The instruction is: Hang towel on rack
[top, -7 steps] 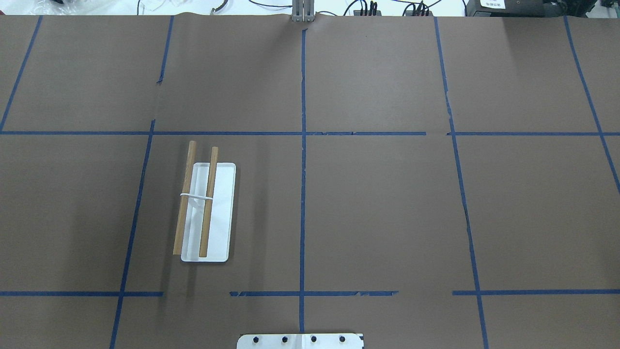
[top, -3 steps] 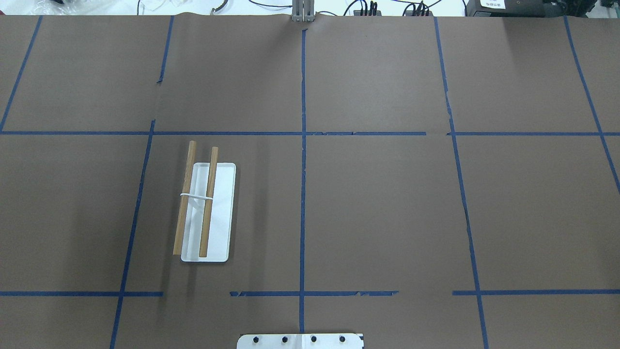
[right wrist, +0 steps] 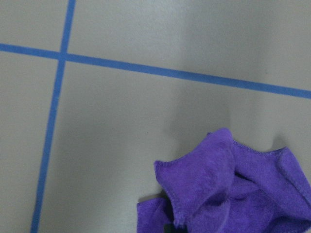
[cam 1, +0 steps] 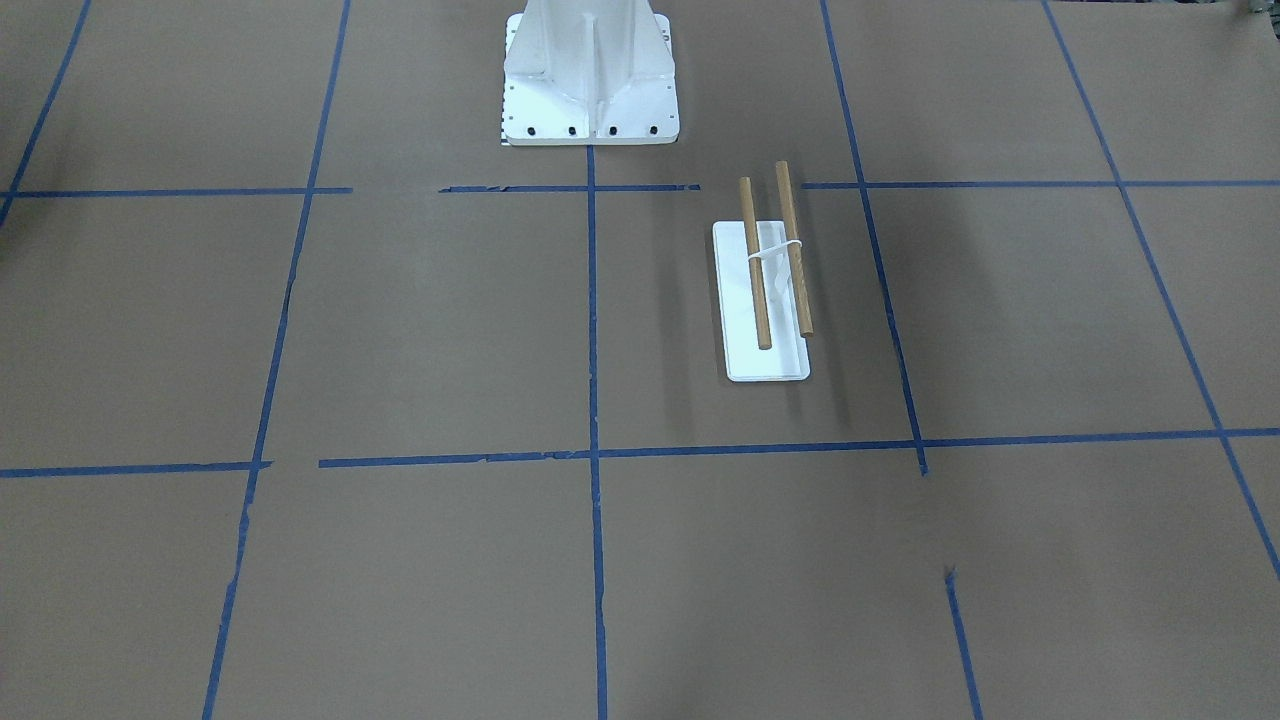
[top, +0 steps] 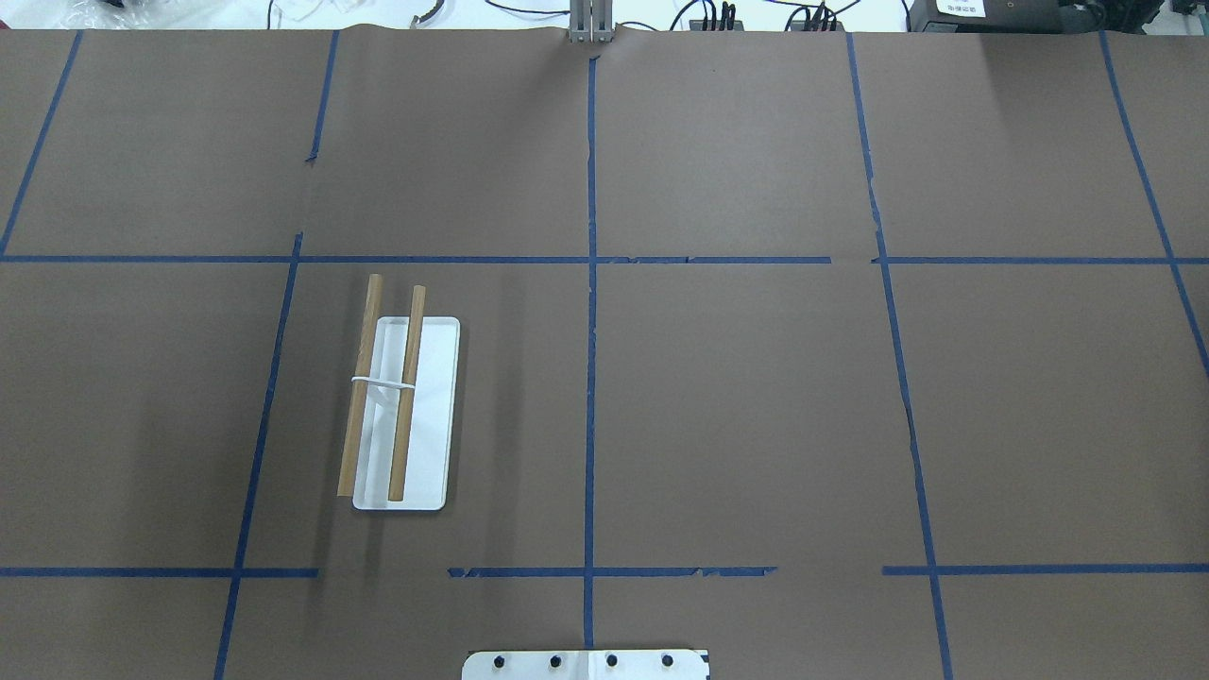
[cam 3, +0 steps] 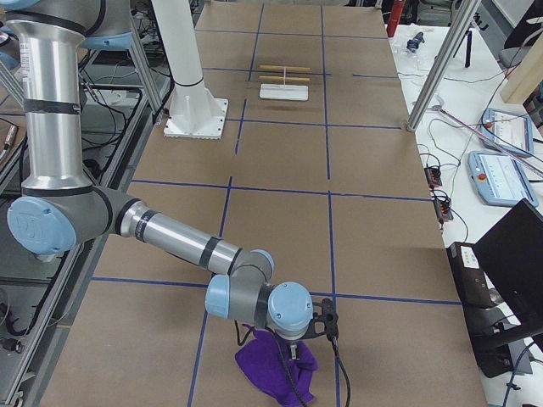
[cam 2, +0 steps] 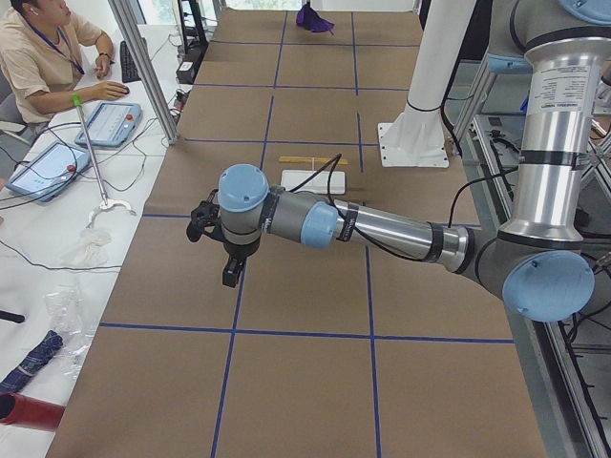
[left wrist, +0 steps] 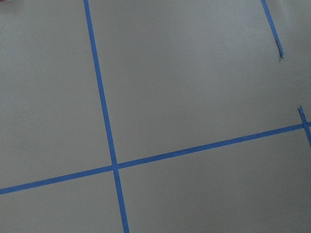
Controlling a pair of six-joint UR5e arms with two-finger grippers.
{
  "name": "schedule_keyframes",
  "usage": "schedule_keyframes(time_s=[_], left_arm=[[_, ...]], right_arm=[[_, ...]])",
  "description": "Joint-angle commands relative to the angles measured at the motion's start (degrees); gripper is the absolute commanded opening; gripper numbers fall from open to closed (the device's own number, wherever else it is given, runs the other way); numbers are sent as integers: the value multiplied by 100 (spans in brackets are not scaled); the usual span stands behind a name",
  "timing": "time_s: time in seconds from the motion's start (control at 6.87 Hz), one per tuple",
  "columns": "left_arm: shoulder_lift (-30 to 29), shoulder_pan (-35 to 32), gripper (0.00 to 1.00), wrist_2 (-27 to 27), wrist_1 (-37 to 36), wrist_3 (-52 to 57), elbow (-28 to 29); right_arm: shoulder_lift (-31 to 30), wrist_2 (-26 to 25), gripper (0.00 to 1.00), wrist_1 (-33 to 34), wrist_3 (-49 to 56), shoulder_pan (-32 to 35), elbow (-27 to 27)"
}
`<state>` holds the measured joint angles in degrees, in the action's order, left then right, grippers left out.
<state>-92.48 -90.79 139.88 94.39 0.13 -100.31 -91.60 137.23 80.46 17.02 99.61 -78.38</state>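
Note:
The rack [top: 397, 397] has two light-brown dowels on a thin white support over a flat white base; it stands left of the table's centre line and also shows in the front view [cam 1: 770, 270]. The purple towel [cam 3: 276, 365] hangs from my right gripper over the table at the robot's far right end. It fills the lower right of the right wrist view [right wrist: 233, 189]. My right gripper [cam 3: 293, 354] is shut on the towel. My left gripper [cam 2: 232, 272] points down over bare table, far from the rack; its state is unclear.
The white bolted pedestal [cam 1: 590, 80] stands at the robot's edge of the table. Blue tape lines [left wrist: 104, 121] cross the brown paper. An operator [cam 2: 38, 57] sits at a side bench with tablets. A metal frame post [cam 3: 437, 68] stands by the table's far edge.

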Motion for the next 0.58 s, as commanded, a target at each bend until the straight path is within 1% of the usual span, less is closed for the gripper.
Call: schedule_keyframes(time_s=[0.0,0.15,0.29,0.44], left_arm=[[2,0,100,135,9,-30,-59],[1,52,100,780,192,-39,-24],[1,96,100,1195,306,-144,-6],[-51,262,100,1278,325,-649,-58]], right_arm=[[-86,1035,0,1468,-983,-133,-2015],[-34,1625,0,1446,-2513,-587,-2910],[262,1675,0,1411,-4320,-1166,-3676],[1309,1684,0,1420,-6226,-1746,-3954]])
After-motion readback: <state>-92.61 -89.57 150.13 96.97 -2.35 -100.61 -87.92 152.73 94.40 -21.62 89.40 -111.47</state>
